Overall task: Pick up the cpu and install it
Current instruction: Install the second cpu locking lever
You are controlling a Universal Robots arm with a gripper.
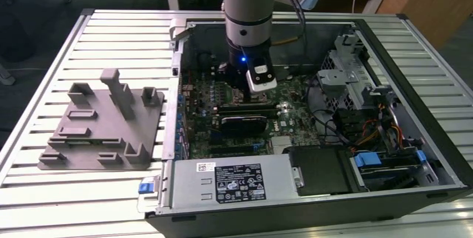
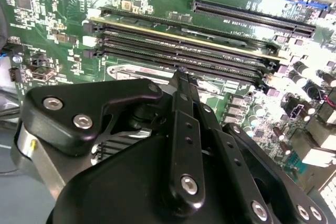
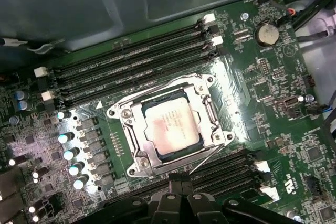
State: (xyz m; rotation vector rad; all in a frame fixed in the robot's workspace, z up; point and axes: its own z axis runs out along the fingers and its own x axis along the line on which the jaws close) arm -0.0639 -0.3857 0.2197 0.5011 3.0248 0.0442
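Silver-grey cpu (image 3: 172, 128) seated square within socket frame (image 3: 169, 129) on motherboard (image 3: 273, 103), apparently already installed, with tool (image 2: 181, 74) fingers pressed together, gripping nothing, poised just above.

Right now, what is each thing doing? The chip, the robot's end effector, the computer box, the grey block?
chip: lying flat in its socket, not held.
end effector: fingers together, holding nothing, above the green board.
computer box: side open, insides showing.
grey block: sitting on the table, nothing on it.
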